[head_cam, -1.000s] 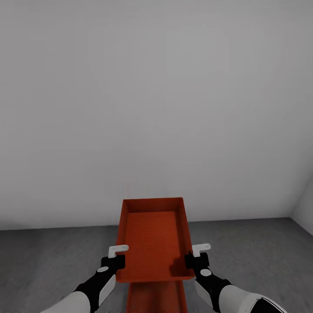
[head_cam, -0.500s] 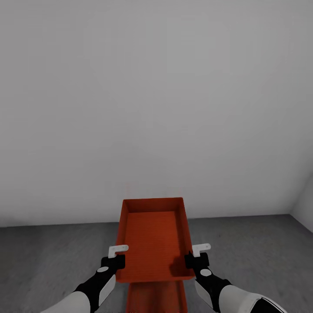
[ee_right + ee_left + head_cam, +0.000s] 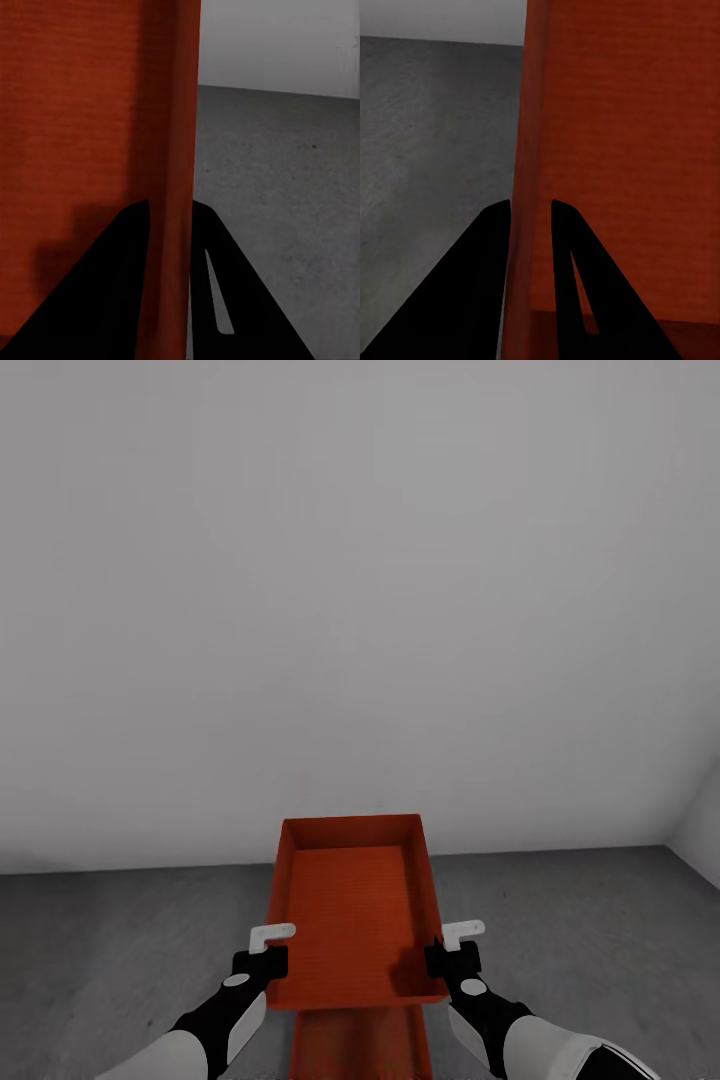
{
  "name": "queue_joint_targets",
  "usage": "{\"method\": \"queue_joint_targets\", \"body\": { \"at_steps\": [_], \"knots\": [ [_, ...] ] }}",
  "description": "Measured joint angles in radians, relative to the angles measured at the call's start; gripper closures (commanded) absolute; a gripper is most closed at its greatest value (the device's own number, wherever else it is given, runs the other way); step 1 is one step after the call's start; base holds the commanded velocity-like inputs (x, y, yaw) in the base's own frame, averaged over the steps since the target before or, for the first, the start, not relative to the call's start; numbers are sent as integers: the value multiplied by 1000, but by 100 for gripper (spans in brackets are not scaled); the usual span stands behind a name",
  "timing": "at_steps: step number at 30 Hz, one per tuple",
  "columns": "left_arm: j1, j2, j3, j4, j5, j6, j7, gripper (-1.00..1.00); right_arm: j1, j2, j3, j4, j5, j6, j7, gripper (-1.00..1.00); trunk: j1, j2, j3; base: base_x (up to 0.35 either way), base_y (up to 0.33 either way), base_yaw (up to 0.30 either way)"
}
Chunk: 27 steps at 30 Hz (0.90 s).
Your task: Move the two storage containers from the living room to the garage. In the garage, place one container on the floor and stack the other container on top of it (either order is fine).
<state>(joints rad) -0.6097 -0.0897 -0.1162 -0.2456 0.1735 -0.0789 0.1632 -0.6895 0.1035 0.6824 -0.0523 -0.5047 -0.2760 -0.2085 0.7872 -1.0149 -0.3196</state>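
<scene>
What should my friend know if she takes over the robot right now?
Left claw: shut on the upper container's left wall.
Right claw: shut on its right wall.
The upper container is held over the lower container, which sits low by the grey floor, facing a pale wall.
Done: both boxes are here in the garage.
Left: lower the held box onto the other, then open both claws.

Legible text, labels, brands, numbers, signs — none recorded. Plain, unmarked surfaces are presented by the upper storage container (image 3: 352, 905), the pale grey wall (image 3: 360, 600) and the dark grey floor (image 3: 120, 940) — no lettering discerned.
</scene>
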Motion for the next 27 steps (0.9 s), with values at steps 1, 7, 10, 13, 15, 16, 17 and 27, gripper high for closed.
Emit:
{"method": "queue_joint_targets", "body": {
  "at_steps": [1,7,10,13,15,16,17,27],
  "knots": [
    [0,0,0,0,0,0,0,100,0,0,0,0,0,0,0,100,0,0,-2,0,0,0],
    [0,0,0,0,0,0,0,100,0,0,0,0,0,0,0,100,0,0,-11,0,0,0],
    [0,0,0,0,0,0,0,100,0,0,0,0,0,0,0,100,0,0,-16,0,0,0],
    [0,0,0,0,0,0,0,100,0,0,0,0,0,0,0,100,0,0,-21,0,0,0],
    [0,0,-1,0,0,1,0,100,0,0,0,0,0,0,0,100,0,0,-24,0,0,0],
    [0,0,0,0,0,1,0,100,0,0,0,0,0,0,0,100,0,0,-26,0,0,0],
    [0,0,0,0,0,1,0,100,0,0,0,0,0,0,0,100,0,0,-27,0,0,0],
    [0,0,0,0,0,0,0,100,0,0,0,0,0,0,0,100,0,0,-44,0,0,0]
  ]
}}
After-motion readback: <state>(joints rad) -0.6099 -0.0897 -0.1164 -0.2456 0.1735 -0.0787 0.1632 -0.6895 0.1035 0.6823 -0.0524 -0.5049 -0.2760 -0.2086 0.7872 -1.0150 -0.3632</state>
